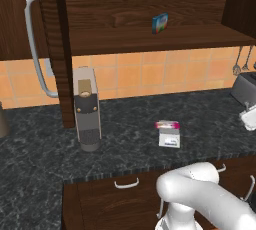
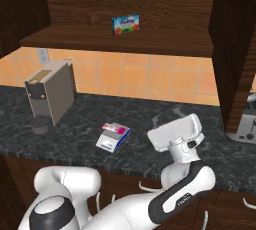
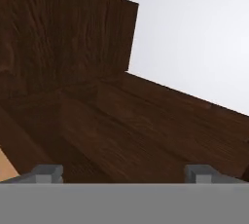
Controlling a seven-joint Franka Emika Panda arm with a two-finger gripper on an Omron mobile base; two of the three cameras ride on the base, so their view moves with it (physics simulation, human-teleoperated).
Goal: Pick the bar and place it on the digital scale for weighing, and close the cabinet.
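The bar [image 1: 167, 124], a small pink-and-white packet, lies flat on the digital scale [image 1: 169, 139], a low white square device that rests on the dark speckled tabletop [image 1: 40, 144] roughly midway between its front edge and the orange tiled backsplash [image 1: 145, 74]; in the right base view the bar [image 2: 114, 128] sits on the scale's [image 2: 111, 140] rear part, the bluish display strip facing forward. To the left of the scale, well apart from it, stands a tall grey-and-tan coffee machine [image 1: 87, 109], close to the edge of the open left cabinet door [image 1: 55, 49] with its long pale bar handle [image 1: 36, 44]. The cabinet [image 2: 125, 4] is open, and an upright blue-green box [image 2: 125, 24] stands on its lower shelf [image 2: 120, 39]. A second door [image 2: 235, 49] hangs open at the right of the right base view, and beside it a grey toaster [image 1: 245, 88] stands on the tabletop. The tool [image 3: 124, 173] stands wide, its two finger tips far apart with nothing between them, facing dark brown cabinet wood; in the right base view the white hand [image 2: 176, 133] is raised above the tabletop to the right of the scale, apart from it. Drawers with small handles [image 1: 126, 184] lie beneath the tabletop's front edge.
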